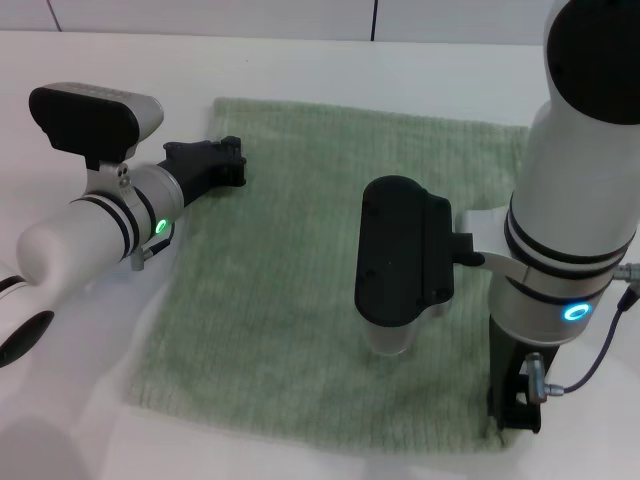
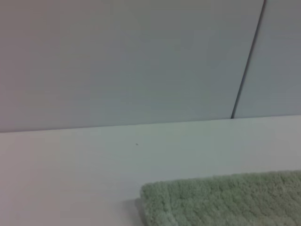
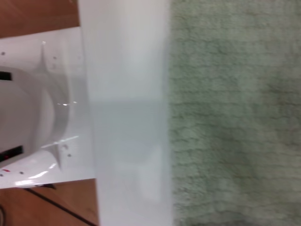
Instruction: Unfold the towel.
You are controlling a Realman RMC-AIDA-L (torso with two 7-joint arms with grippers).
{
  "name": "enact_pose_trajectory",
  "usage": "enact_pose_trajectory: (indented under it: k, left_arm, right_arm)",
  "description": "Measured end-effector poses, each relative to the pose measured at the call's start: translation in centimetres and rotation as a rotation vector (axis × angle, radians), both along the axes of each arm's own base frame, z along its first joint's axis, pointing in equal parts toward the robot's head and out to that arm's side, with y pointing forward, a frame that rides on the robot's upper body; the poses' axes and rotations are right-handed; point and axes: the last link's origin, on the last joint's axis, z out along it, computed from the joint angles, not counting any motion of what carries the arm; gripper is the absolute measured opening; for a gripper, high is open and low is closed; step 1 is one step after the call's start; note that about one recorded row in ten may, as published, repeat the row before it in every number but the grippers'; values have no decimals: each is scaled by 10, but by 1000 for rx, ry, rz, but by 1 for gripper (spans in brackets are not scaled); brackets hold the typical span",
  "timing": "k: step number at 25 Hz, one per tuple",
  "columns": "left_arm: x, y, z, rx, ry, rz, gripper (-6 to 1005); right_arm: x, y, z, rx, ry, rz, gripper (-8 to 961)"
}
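The pale sage-green towel [image 1: 300,260] lies spread flat on the white table [image 1: 100,420], roughly square with ribbed texture. My left gripper [image 1: 228,160] sits low at the towel's far left corner; that corner also shows in the left wrist view [image 2: 221,200]. My right gripper [image 1: 515,410] points down at the towel's near right corner, close to the table's front edge. The right wrist view shows the towel's surface [image 3: 235,113] beside a strip of bare table [image 3: 127,113]. Neither wrist view shows its own gripper.
A pale wall with a dark seam [image 2: 247,61] stands behind the table. Past the table's front edge, the right wrist view shows the robot's white base [image 3: 33,108] and wooden floor [image 3: 37,14]. My right arm's black forearm block [image 1: 400,260] hangs over the towel's middle.
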Motion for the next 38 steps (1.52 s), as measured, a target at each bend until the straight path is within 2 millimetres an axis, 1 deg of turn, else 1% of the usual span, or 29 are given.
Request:
enact_pose_trajectory:
  k: [4,9,15,17,20,23,24,26,28,29,30,32,33,34,35,38]
  left_arm:
    - [0,0,1,3,-1,2,-1]
    - [0,1,1,6,-4,3,-1]
    - [0,2,2,13,-9,5,-1]
    - [1,2,2,13,-9,4,-1]
    - [1,2,2,13,-9,3,-1]
    - [1,3,2,13,-10,3,-1]
    - [1,3,2,13,-11,3,-1]
    - [2,3,2,13,-11,2,-1]
    - [2,3,2,13,-11,2,-1]
    - [2,3,2,13,-11,3,-1]
    - [2,2,2,13,-15,3,-1]
    - [2,2,2,13,-17,2,-1]
    - [2,2,2,14,-18,3,-1]
    - [2,1,2,14,-19,3,-1]
    - [2,1,2,16,-23,0,-1]
    - [2,-1,3,26,-40,-17,-1]
  right_arm:
    - [-1,5,2,16,-9,49,19]
    - [-3,7,0,3,-18,68,19]
    - [-10,9,2,2,3,97,180]
    - [-15,11,5,14,23,110,217]
    - [-28,14,11,30,89,124,271]
    - [-38,19,18,42,153,131,270]
    - [-42,25,24,72,186,139,270]
    - [-43,28,25,91,197,148,271]
    - [-43,38,29,175,219,200,271]
    - [-43,50,33,280,244,282,271]
    - [-43,50,33,280,244,282,271]
    - [-44,62,37,407,294,376,271]
    - [-45,67,40,462,331,409,271]
    - [-49,76,46,563,425,454,271]
    - [-49,76,46,563,425,454,271]
    - [-50,86,57,698,572,499,272]
